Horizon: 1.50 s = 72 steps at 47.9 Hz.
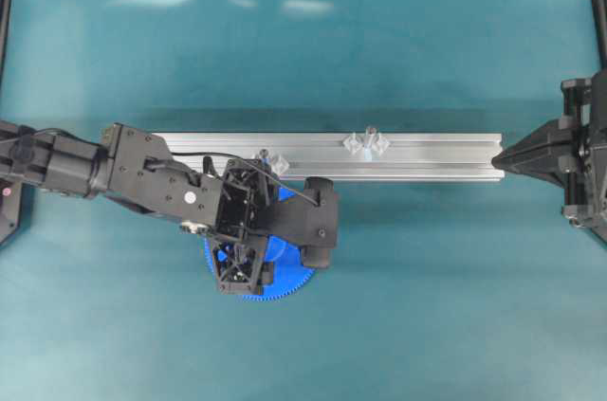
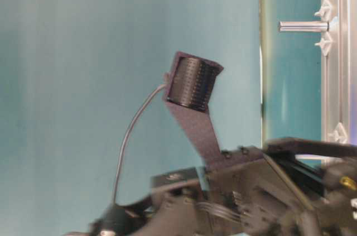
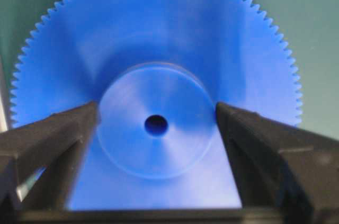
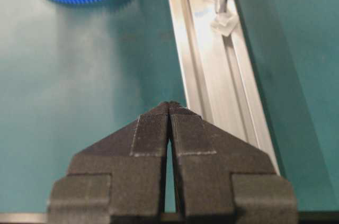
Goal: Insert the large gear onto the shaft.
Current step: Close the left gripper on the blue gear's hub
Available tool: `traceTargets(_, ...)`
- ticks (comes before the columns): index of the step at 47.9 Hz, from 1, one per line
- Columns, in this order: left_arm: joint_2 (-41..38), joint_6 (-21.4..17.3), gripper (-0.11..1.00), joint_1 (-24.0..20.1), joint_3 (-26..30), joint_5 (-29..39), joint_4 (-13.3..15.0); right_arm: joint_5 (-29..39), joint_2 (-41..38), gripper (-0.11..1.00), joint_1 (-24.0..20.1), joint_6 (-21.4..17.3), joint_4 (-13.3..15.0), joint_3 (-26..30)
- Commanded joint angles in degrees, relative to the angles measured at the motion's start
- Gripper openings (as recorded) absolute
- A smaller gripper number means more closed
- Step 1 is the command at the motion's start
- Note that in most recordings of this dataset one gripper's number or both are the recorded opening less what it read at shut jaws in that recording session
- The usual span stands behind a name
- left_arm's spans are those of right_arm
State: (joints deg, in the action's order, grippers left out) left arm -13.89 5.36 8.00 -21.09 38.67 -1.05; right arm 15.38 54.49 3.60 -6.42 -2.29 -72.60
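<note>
Overhead, the left black gripper hung over the big flat bright-blue toothed plastic gear on the teal table, just beside the long silvery aluminium rail, where the thin pale upright shaft stood well apart from the gear. In the left wrist view its fingers sat either side of the gear's raised round hub, touching it. From the right wrist, the right black gripper had its jaws pressed together, empty, over the rail's near end.
</note>
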Motion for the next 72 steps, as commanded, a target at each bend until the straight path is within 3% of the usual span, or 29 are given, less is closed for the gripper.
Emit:
traceTargets(1,0.2,-0.3,0.94,0.4,0.0,0.4,0.1,-0.3,-0.3,0.05,0.1,-0.5,0.0,0.5)
traceTargets(72,-0.3,2.1,0.94,0.1,-0.4,-0.4,0.1,0.5,1.1,0.05,0.1,-0.5,0.0,0.3)
